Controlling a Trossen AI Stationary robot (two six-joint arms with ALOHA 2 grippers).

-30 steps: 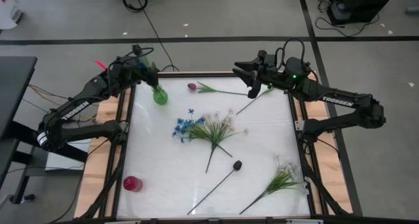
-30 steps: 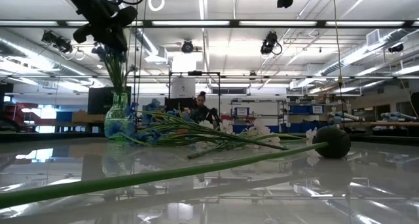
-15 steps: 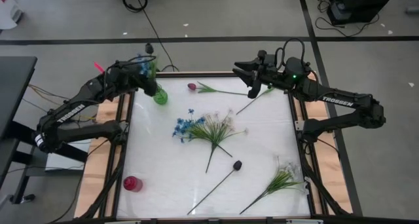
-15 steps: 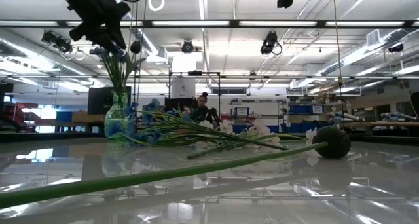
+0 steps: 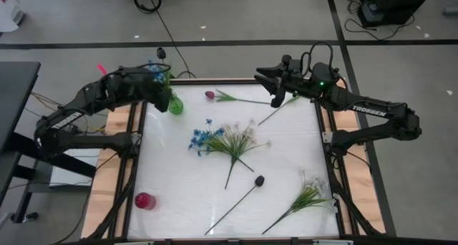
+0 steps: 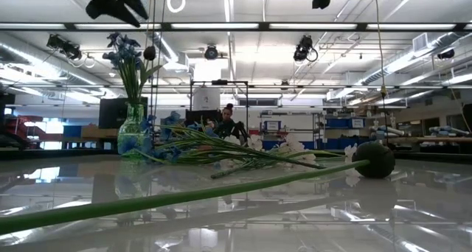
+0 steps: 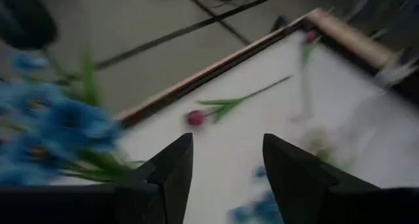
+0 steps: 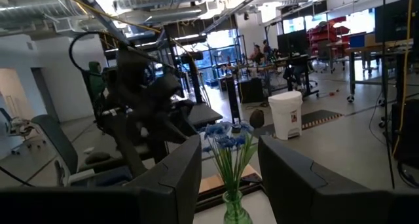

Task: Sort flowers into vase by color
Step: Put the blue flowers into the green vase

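Note:
A green glass vase [image 5: 174, 104] stands at the table's far left with a blue sprig [image 6: 125, 53] upright in it, stem down in the vase. My left gripper [image 5: 156, 86] hovers open above and to the left of it, touching nothing; in its wrist view [image 7: 226, 142] the blue blossoms [image 7: 46, 126] are blurred close beside it. My right gripper [image 5: 266, 84] waits open over the far right part of the table. On the table lie a pink tulip [image 5: 210, 95], a blue cluster [image 5: 202, 138], white sprigs [image 5: 240, 137] and a black bud [image 5: 259, 180].
A red vase [image 5: 144, 200] stands at the near left. Another white sprig [image 5: 308, 196] lies near the right edge, and a second pink tulip [image 5: 278, 111] lies below my right gripper. Wooden rails [image 5: 118, 173] border the white table. People sit in the room beyond.
My left gripper has risen away from the blue sprig's blossoms and moved a little toward the table's near edge. The sprig stays standing in the green vase. My right arm has kept still.

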